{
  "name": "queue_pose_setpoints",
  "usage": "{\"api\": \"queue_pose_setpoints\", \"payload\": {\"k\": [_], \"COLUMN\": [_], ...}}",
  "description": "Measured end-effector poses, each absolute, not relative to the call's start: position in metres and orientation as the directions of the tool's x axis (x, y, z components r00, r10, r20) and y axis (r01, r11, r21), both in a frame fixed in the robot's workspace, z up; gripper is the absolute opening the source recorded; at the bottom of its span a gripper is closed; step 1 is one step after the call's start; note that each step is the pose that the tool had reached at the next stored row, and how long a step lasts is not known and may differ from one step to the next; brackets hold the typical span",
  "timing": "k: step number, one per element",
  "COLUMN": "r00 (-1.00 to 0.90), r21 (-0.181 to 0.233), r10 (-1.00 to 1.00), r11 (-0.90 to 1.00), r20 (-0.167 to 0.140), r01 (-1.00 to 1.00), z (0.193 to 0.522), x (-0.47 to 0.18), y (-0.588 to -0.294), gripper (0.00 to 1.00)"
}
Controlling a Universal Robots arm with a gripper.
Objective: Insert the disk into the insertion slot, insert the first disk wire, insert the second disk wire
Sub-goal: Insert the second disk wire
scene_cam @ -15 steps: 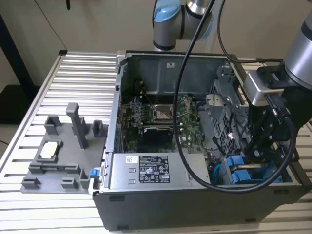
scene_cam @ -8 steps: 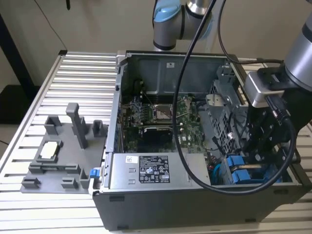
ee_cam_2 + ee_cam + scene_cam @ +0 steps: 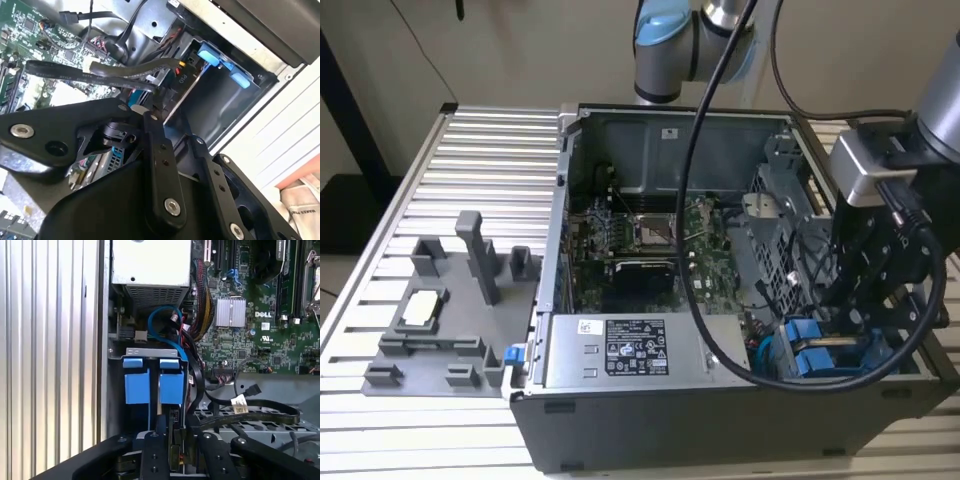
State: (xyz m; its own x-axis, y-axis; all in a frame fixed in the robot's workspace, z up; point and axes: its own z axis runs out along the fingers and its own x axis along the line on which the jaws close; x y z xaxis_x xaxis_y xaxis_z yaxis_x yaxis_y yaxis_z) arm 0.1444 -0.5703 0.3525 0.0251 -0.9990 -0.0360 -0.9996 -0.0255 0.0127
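Text I can read w/ confidence: DELL, white logo on the motherboard. Black-and-white sticker (image 3: 635,357) on the power-supply box (image 3: 570,350): print too small. Short white code on a black connector (image 3: 182,77), pale tag (image 3: 240,404) on a cable: not legible enough to quote.

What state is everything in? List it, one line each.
computer case: open, side panel off.
disk: seated in the insertion slot.
claw: down inside the case, at the disk.
black cable: lying loose across the drive cage.
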Motion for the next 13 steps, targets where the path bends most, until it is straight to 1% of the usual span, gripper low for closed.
{"api": "queue_pose_setpoints", "payload": {"k": [7,13], "r00": [0.025,0.025], "r21": [0.014,0.014], "r10": [-0.999,-0.999], "r11": [-0.025,-0.025], "r20": [-0.036,-0.036], "r01": [-1.0,-1.0], "z": [0.382,0.383], "x": [0.144,0.144], "y": [-0.57,-0.57], "gripper": [0.31,0.31]}}
